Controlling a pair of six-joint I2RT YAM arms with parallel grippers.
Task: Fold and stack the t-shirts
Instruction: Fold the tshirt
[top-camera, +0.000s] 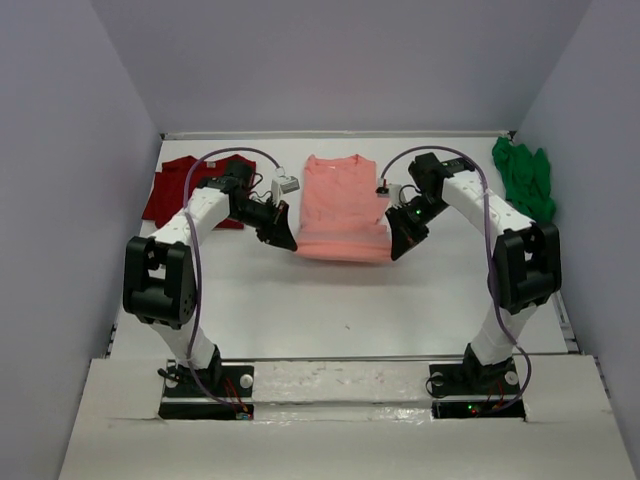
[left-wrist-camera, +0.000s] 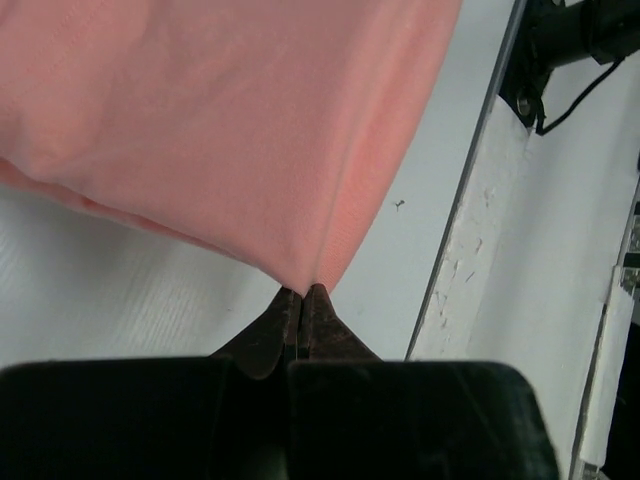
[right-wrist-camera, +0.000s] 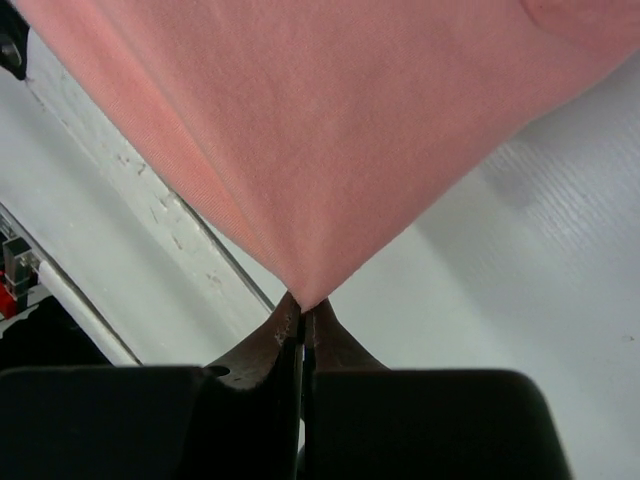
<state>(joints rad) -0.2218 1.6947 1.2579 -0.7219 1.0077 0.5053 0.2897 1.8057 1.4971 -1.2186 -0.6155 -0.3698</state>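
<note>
Over the table (top-camera: 340, 305), left gripper (top-camera: 281, 238) and right gripper (top-camera: 402, 243) each clamp a near corner of the salmon-pink shirt (top-camera: 338, 195). First fold judged underway; next requires matched forward travel.

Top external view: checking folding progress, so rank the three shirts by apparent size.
1. pink shirt, spread out.
2. red shirt, partly hidden by the left arm.
3. green shirt, bunched up; close to red, so that order is unsure.
</note>
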